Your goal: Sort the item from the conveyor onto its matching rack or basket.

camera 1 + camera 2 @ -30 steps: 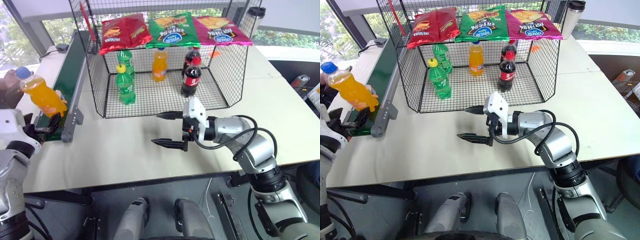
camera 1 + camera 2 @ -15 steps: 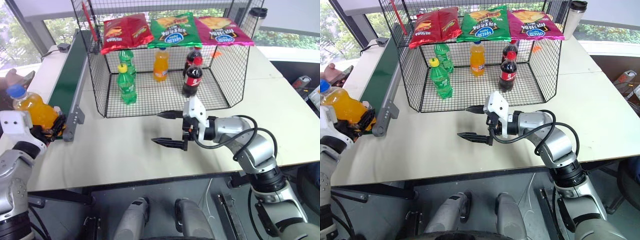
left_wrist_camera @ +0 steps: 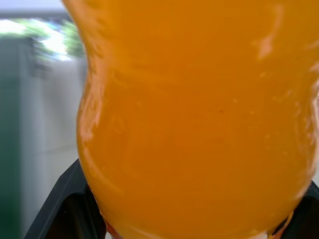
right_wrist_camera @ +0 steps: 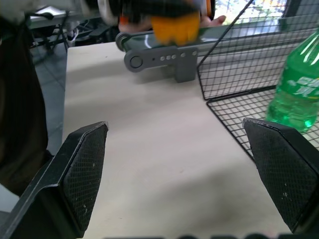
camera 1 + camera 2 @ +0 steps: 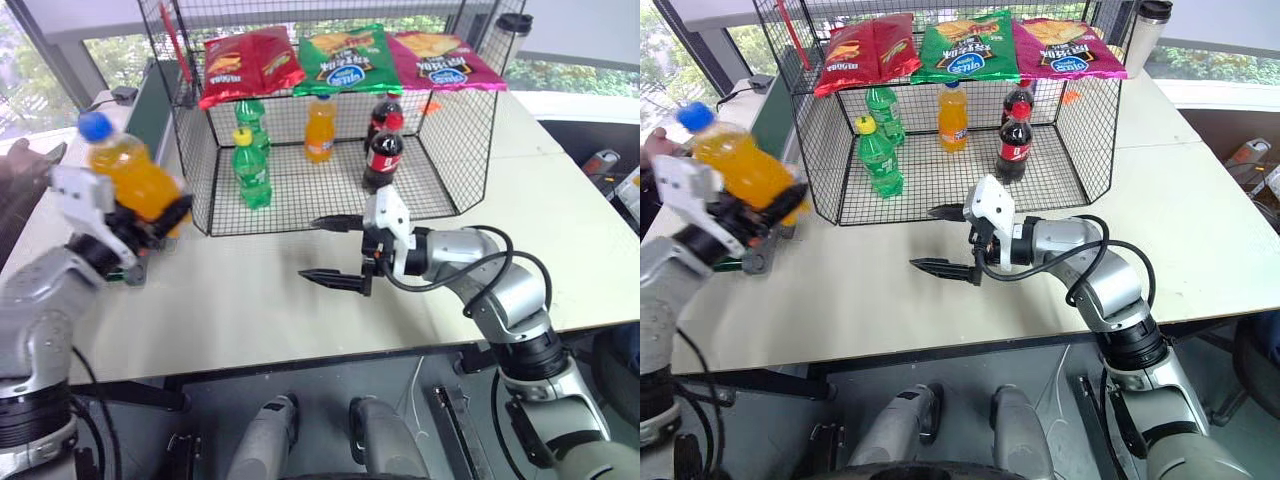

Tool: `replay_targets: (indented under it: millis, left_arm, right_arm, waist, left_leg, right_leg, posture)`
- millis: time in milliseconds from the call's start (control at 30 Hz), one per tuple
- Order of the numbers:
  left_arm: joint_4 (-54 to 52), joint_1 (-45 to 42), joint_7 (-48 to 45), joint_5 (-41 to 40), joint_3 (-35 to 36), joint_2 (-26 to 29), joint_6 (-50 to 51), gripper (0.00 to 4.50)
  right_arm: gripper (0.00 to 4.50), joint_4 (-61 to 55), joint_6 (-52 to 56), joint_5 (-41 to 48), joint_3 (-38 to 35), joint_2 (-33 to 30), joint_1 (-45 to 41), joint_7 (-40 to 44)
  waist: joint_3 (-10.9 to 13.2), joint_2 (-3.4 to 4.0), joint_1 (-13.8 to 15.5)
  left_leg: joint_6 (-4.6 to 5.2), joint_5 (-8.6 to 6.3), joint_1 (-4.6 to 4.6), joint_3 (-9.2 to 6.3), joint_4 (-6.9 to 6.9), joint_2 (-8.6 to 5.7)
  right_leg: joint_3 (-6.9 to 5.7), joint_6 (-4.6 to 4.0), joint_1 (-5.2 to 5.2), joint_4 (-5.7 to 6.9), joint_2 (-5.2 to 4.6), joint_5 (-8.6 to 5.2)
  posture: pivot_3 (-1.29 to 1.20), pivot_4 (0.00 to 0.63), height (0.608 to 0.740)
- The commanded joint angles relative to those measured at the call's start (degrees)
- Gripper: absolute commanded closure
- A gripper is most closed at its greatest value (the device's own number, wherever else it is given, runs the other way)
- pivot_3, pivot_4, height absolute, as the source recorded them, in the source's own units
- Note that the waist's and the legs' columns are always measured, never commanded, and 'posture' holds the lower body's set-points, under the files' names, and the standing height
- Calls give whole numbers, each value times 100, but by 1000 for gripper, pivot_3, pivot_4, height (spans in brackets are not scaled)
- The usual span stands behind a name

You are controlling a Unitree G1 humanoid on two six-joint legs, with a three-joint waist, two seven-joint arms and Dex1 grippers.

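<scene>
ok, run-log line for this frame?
phase: carry to basket | left gripper: shut on orange soda bottle, lifted off conveyor | right gripper: open, empty, above table

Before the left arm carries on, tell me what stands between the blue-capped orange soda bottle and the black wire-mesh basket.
The left gripper holds the clear orange soda bottle beside the black wire-mesh basket's tall left grid wall, which stands between them. The basket's front looks open, with the open right gripper hovering before it.

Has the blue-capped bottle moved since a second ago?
Yes. The bottle, shut in the left gripper, has swung off the conveyor end toward the basket.
</scene>
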Motion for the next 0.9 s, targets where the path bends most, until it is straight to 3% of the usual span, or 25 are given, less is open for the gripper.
replay_targets:
  millis: [33,300,900]
  left_arm:
    - [-363,-184,-500,255,-1004,-165,-348,1517]
    - [281,-689,-1308,1036,-2213,-460,-1183,1517]
    - [486,-824,-1760,1437,-2562,-867,-1441,1517]
  right_arm:
    - [0,-74,-37,78,-127,80,-171,-30]
    - [0,-14,-44,-48,-116,47,-193,-43]
    - [0,186,-23,-243,-106,249,-475,-379]
  waist:
    - [0,0,0]
    - [1,1,-7]
    - [1,1,-3]
  left_leg:
    - [0,0,0,0,0,0]
    - [1,1,1,2,-1,12]
    - [15,7,0,6,0,10]
  right_leg:
    - [0,0,0,0,0,0]
    - [2,-4,-4,5,11,1]
    - [3,2,-4,2,10,3]
  posture:
    - [0,150,739]
    - [0,150,739]
    - [0,150,739]
